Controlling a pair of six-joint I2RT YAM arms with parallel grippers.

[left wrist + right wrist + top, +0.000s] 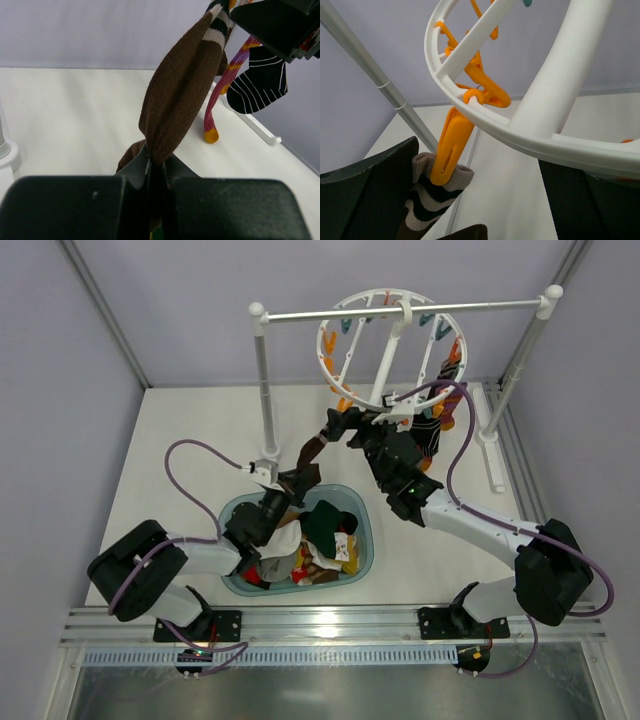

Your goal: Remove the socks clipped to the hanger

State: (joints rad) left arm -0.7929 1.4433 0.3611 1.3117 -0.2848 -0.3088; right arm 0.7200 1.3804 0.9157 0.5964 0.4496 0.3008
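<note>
Left wrist view shows the left gripper (156,172) clamped tight on the lower end of the dark brown sock (180,100), which runs taut and slanting up to the hanger (520,137). The pull seems meant to keep the fabric tensioned so it comes away once freed. Just under the hanger's rim an orange clip (451,147) bites the sock's striped cuff. The right gripper (480,200) has its fingers spread wide either side of that clip, likely placed to squeeze it open; the release is not yet done. A black striped sock (260,82) and a purple-red striped sock (226,80) hang from the hanger's right-arm side, awaiting their turn. Below the hanger, toward the arm bases, a teal basket (362,540) holds loose socks.
</note>
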